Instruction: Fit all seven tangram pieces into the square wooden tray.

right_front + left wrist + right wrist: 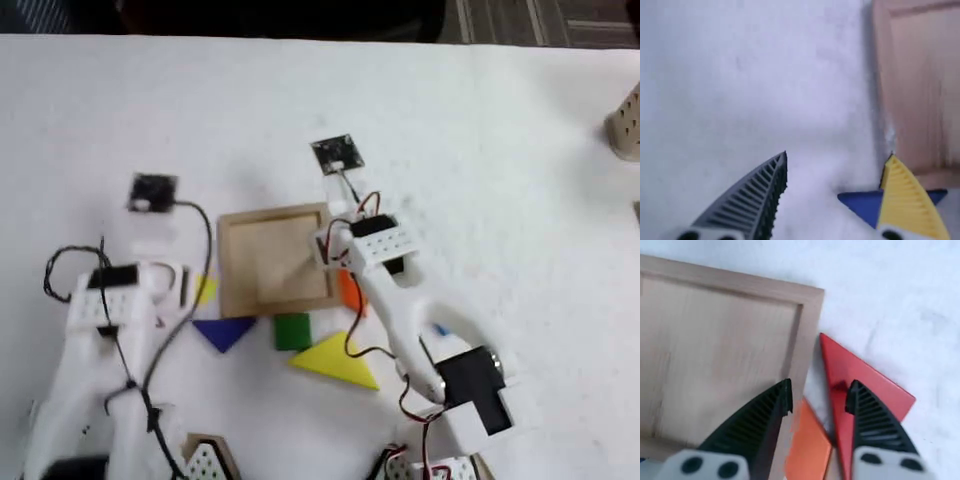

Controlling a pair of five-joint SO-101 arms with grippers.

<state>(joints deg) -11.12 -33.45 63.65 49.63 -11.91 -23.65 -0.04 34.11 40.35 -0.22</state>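
White table [480, 130]: wooden tray [226, 265], bare floor. L pincer [838, 155] wide open, empty; R pincer [820, 384] open above red triangle [855, 365].

Tray [228, 270]: pale tan wood, faint grain. Just beside tray: blue triangle [226, 331], green square [292, 331], orange piece [807, 447], red triangle [840, 365]. Near tray, past green square: large yellow triangle [338, 360]. Table [480, 130]: white. Left gripper [837, 155]: one finger dark grey, other yellow, both ribbed. Right gripper [821, 385]: both fingers black, ribbed.
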